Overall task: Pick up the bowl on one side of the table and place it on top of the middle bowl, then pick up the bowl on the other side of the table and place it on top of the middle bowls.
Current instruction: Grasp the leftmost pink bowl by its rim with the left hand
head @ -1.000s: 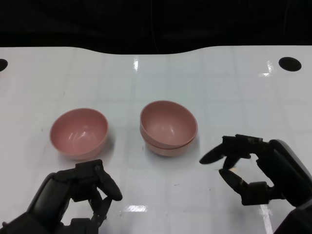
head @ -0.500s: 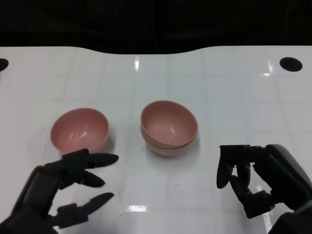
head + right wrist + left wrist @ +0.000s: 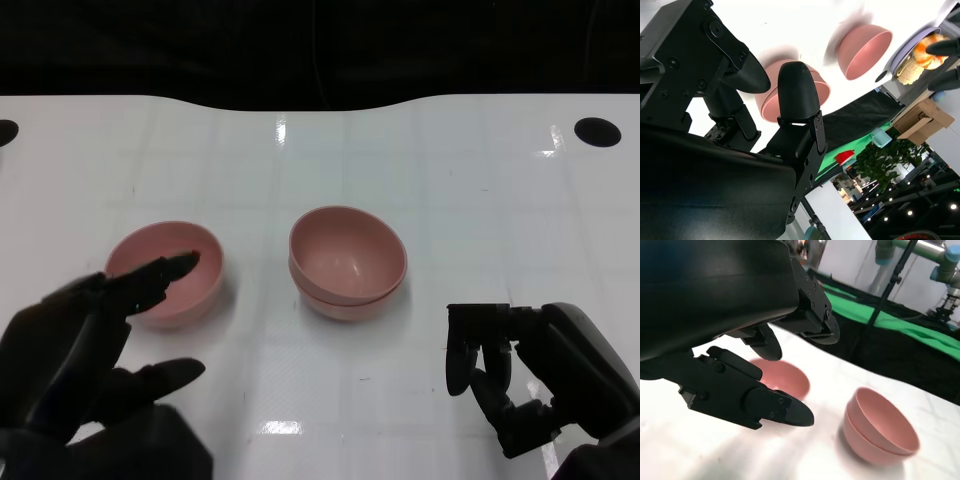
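Observation:
A single pink bowl [image 3: 160, 285] stands upright at the left of the white table [image 3: 470, 190]. In the middle are two pink bowls nested as a stack [image 3: 347, 262]. My left hand [image 3: 80, 365] is raised, its fingers spread and holding nothing, with one fingertip over the single bowl's near rim. The left wrist view shows that hand [image 3: 740, 335] above the single bowl [image 3: 787, 382], with the stack [image 3: 880, 430] beside it. My right hand [image 3: 525, 375] is to the right of the stack, apart from it, fingers bent downward and empty. The right wrist view shows this hand [image 3: 745, 125], the stack [image 3: 767, 107] and the single bowl [image 3: 865, 50].
Two round black holes [image 3: 597, 131] [image 3: 4, 131] sit near the table's far corners. Behind the table's curved far edge everything is dark. The table shows bare white between the bowls and in front of the stack.
My left hand went from curled to spread, rose, and reached forward over the single bowl's near rim. My right hand drew back slightly and its fingers bent downward. The bowls have not moved.

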Robot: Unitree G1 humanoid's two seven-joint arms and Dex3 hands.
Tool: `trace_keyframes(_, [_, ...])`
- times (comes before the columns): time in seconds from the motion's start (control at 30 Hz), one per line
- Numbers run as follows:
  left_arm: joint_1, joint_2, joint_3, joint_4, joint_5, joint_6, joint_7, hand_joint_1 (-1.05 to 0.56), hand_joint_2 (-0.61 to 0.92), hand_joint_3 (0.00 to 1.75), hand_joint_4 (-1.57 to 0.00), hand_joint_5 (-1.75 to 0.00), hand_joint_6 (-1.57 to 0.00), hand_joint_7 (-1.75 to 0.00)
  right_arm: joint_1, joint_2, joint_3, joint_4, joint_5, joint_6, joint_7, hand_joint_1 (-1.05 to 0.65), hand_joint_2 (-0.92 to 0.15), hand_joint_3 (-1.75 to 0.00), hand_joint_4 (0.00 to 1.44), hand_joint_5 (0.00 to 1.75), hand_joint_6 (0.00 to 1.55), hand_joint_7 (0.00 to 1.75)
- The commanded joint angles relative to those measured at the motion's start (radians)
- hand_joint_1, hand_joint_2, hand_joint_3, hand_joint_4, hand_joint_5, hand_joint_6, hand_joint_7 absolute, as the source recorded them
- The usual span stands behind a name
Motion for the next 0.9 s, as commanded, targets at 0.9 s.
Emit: trace_keyframes(0.9, [-0.461,-0.044,-0.284,0.551,0.513,0.331,-0.167,-0.57,0.92,0.05,-0.61,-0.21,-0.45,-0.01,-0.002,0.001,0.012,-0.009,-0.025,0.021,-0.016,-0.05,-0.11,-1.7,0.97,1.75,0.83,1.61])
